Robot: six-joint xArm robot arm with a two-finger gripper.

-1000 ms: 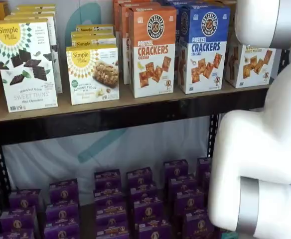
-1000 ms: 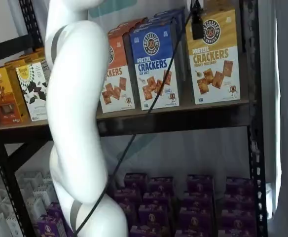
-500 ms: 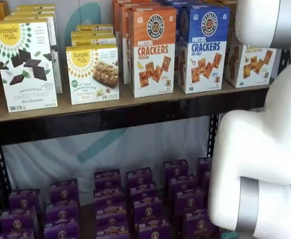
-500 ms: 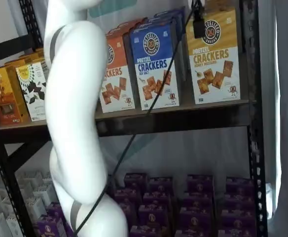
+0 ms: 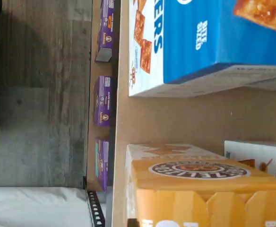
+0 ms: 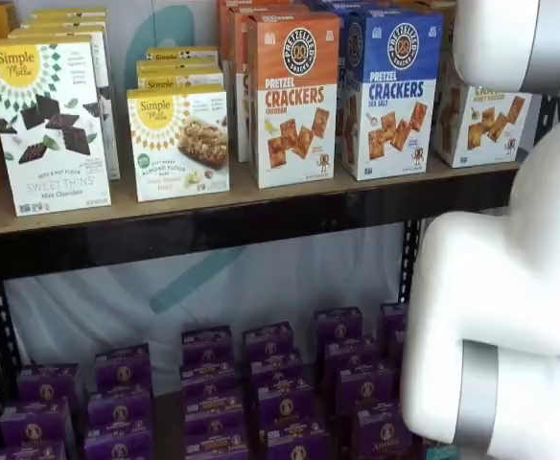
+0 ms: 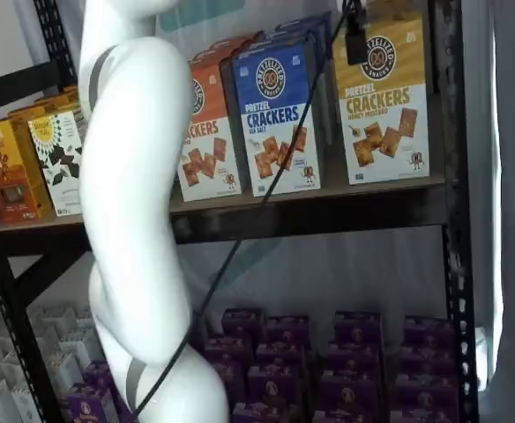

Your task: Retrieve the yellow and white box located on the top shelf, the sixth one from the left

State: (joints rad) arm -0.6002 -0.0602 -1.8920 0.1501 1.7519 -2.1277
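The yellow and white box [image 7: 390, 115] stands at the right end of the top shelf [image 7: 328, 211], next to the blue-topped crackers box [image 7: 275, 115]. One black finger of my gripper [image 7: 354, 48] hangs from that view's upper edge with a cable beside it. It presses on the box's upper front corner, and the other finger is hidden behind the box. In a shelf view my white arm [image 6: 501, 287] covers the upper part of the box [image 6: 479, 125]. The wrist view shows the box's yellow top [image 5: 199, 189] close up, with a black fingertip just showing at the bottom edge.
An orange-topped crackers box [image 6: 294, 96] and Simple Mills boxes [image 6: 50, 125] fill the rest of the shelf. Purple boxes [image 6: 261, 383] crowd the lower level. A black upright [image 7: 451, 220] runs just right of the yellow box.
The black finger has risen slightly, and the yellow and white box still stands on the shelf. The other boxes have stayed put.
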